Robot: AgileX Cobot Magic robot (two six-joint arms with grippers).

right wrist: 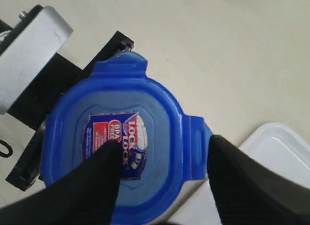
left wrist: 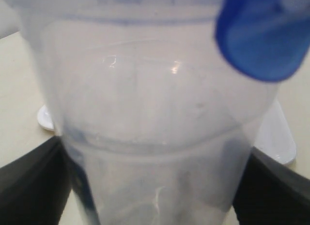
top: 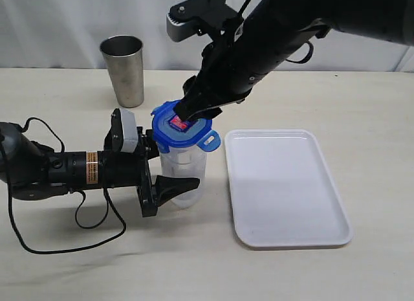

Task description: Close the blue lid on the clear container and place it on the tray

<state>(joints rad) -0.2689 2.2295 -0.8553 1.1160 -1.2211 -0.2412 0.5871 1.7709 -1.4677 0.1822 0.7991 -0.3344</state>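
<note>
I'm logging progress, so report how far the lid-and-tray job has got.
Done: the blue lid sits on the clear container. In hand: the left gripper clamps the container on the table while the right gripper hovers open over the lid, one side flap sticking out. Left: snap the flaps down, then move the container onto the tray beside it.

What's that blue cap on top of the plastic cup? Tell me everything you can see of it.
The blue lid is roundish, glossy blue plastic with a paler, see-through centre panel bearing a red-and-blue sticker. One snap flap sticks outward, toward the tray; elsewhere a flap hangs down at the lid's side. The lid sits roughly level on the clear container. The right gripper hangs open right over it; whether its fingers touch the lid cannot be told.
</note>
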